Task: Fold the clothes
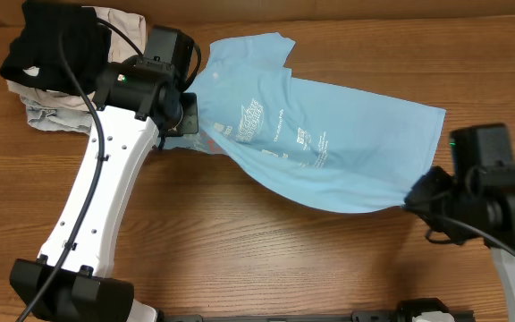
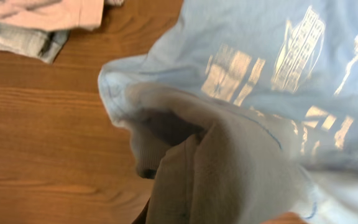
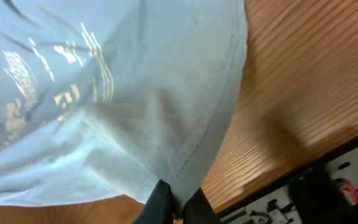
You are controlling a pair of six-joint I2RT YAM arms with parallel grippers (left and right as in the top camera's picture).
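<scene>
We see a sky-blue T-shirt (image 1: 329, 134) spread at a slant across the upper middle of the wooden table (image 1: 266, 259), printed side up, its white lettering (image 1: 253, 116) running through the centre of the overhead frame; one sleeve points toward the top edge of the frame, and the body stretches down to the lower right. At the right of the frame the right gripper (image 1: 416, 194) has its dark fingers (image 3: 160, 202) pressed together on the shirt's hem corner; in the right wrist view the stitched hem runs straight down into the closed fingers, with bare wood to the right of it. At the upper left, the left gripper (image 1: 189, 114) sits at the shirt's left edge, at the end of the white arm that rises from the lower left corner; in the left wrist view bunched, shadowed cloth fills the lower centre and covers the fingers, which are closed together on it. In the upper left corner of the overhead frame lies a stack of folded clothes, just beyond the left arm: a black garment (image 1: 47, 49) on top, a beige garment (image 1: 123, 22) behind it, and a pale denim garment (image 1: 47, 116) at the bottom, all apart from the shirt.
</scene>
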